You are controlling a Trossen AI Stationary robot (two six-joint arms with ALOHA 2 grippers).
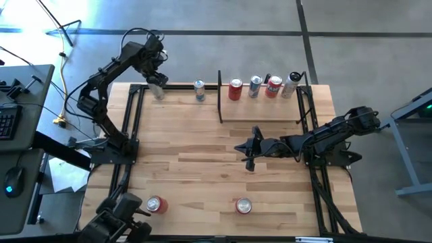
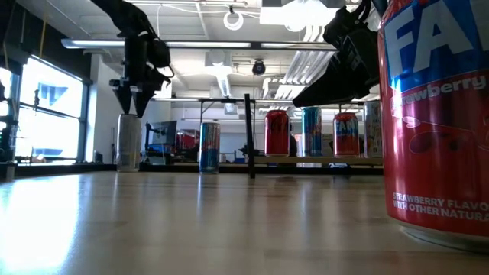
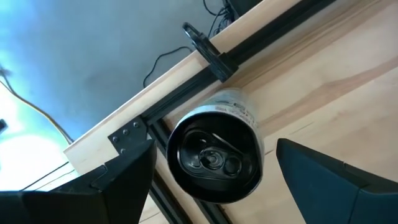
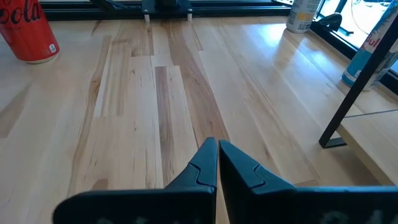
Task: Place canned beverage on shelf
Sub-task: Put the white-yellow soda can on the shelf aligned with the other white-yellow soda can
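Silver can [image 3: 216, 152] sits at the table's far left corner, my left gripper [image 1: 156, 82] hovering wide open over it, holding nothing. Right gripper [image 1: 248, 150] waits mid-table, fingers pinched together, empty.

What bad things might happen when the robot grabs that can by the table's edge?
1. The silver can stands close to the table's far edge. The open left pincer is right above it, so a crooked descent might knock it off.
2. The shelf already holds four cans, so placing another may bump them.
3. A blue can stands on the way there.
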